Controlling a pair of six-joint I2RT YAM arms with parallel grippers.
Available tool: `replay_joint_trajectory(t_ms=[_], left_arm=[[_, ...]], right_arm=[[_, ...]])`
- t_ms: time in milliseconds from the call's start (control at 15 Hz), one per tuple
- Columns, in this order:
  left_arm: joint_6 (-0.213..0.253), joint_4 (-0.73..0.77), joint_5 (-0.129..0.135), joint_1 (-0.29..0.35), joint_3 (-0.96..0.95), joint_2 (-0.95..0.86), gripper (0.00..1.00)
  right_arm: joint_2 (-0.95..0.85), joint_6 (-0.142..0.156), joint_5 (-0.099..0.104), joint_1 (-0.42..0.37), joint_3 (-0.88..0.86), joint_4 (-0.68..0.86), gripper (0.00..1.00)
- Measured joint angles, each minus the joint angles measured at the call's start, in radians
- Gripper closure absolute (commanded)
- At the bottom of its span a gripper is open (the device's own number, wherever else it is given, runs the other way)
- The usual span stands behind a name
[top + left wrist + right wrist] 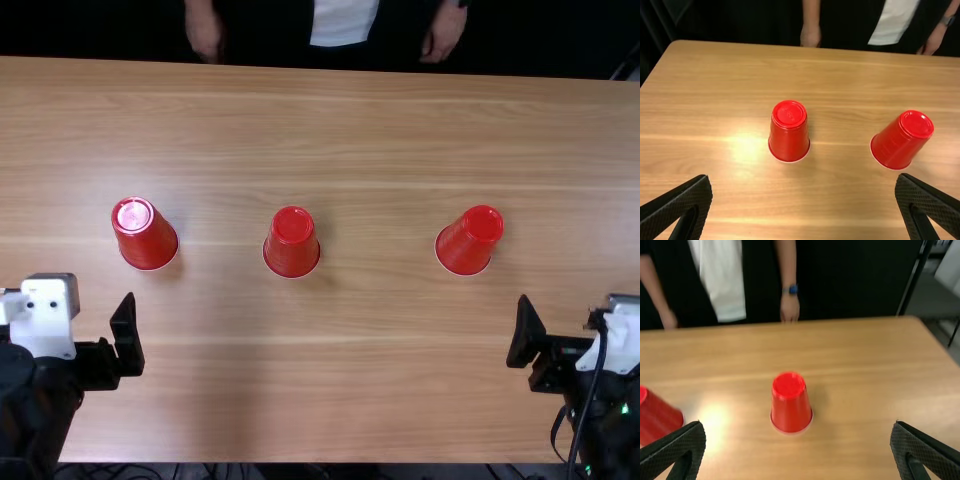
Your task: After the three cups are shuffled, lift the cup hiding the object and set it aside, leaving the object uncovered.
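Three red cups stand upside down in a row across the middle of the table: the left cup [145,234] [789,131], the middle cup [291,242] [901,140] [655,415] and the right cup [468,241] [791,402]. My left gripper [118,345] [801,178] is near the table's front edge, a little nearer than and left of the left cup; it is open and holds nothing. My right gripper [535,350] [797,432] sits open near the front edge, to the right of the right cup, also holding nothing. Neither gripper touches a cup.
The wooden table [330,130] stretches bare behind the cups to its far edge. A strip of free tabletop [320,360] lies between the cups and the front edge, between the two grippers.
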Motion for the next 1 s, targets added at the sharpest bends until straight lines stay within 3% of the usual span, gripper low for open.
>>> replay_joint_trajectory(t_ms=[200, 533, 1000], left_arm=[[0.001, -0.171, -0.001, 0.002, 0.154, 0.114, 0.0], [0.069, -0.343, -0.018, 0.008, 0.303, 0.288, 0.0], [0.077, -0.447, -0.029, 0.009, 0.402, 0.505, 0.0]], right_arm=[[0.137, -0.011, 0.0, 0.0, 0.13, -0.119, 0.0], [0.315, -0.024, -0.002, 0.05, 0.281, -0.266, 0.0], [0.603, -0.034, -0.003, 0.053, 0.406, -0.37, 0.0]])
